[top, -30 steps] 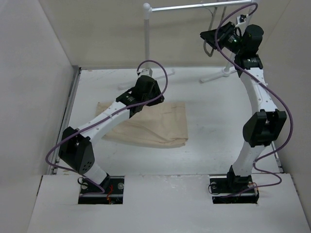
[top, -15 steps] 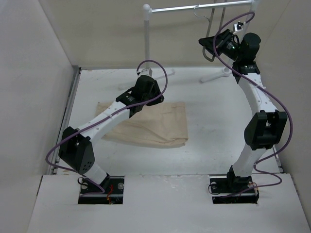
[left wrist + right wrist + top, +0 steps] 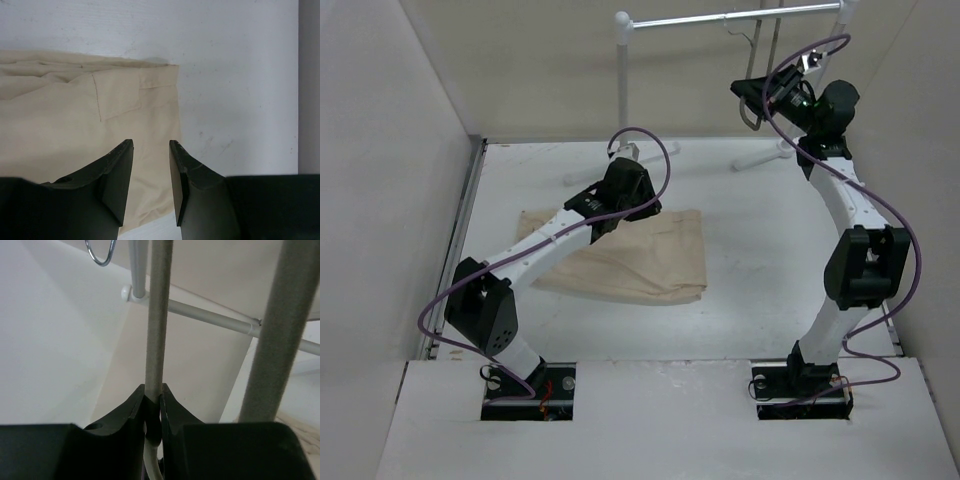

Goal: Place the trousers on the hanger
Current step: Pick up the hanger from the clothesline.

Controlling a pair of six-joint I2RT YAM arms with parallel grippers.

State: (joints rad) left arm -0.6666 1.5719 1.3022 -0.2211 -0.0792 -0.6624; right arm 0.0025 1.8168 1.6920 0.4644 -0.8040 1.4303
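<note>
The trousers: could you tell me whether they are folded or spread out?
Folded: the trousers lie on the table as a compact flat rectangle, with stacked cloth layers visible in the left wrist view.

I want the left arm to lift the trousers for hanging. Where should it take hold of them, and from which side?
Probably the edge of the trousers beside the pocket, coming from straight above. The cloth lies flat on the table, so a pinch likely works only where an edge offers layers. The left gripper hangs over that edge, jaws apart.
</note>
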